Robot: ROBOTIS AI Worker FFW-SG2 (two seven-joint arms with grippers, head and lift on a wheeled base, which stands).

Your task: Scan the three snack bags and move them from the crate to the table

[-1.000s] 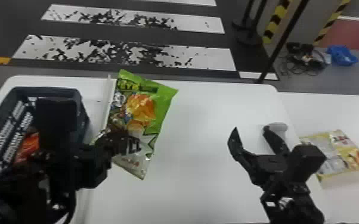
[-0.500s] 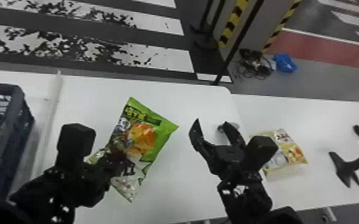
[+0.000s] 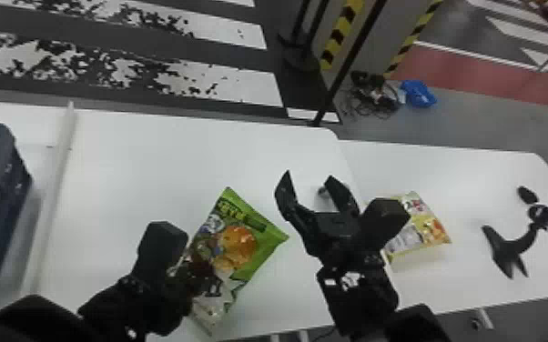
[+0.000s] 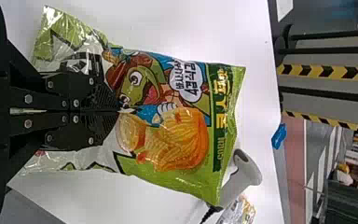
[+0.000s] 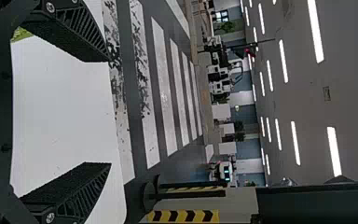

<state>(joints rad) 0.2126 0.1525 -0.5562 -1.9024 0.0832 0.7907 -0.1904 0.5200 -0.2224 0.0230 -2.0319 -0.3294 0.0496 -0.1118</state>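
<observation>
Presumably for scanning, the green snack bag [image 3: 239, 245] is pinched low, print exposed, in the left gripper [image 4: 117, 111]; at its two o'clock, the right gripper [image 3: 308, 175] gapes empty.

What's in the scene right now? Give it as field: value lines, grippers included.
left gripper: shut on the lower part of the green snack bag
green snack bag: over the middle table, printed side showing
right gripper: open, nothing between its fingers
scanner: on the middle table, cable attached
yellow snack bag: lying on the right-hand table
black stand: on the right-hand table, right of the yellow snack bag
crate: at the head view's left edge
</observation>
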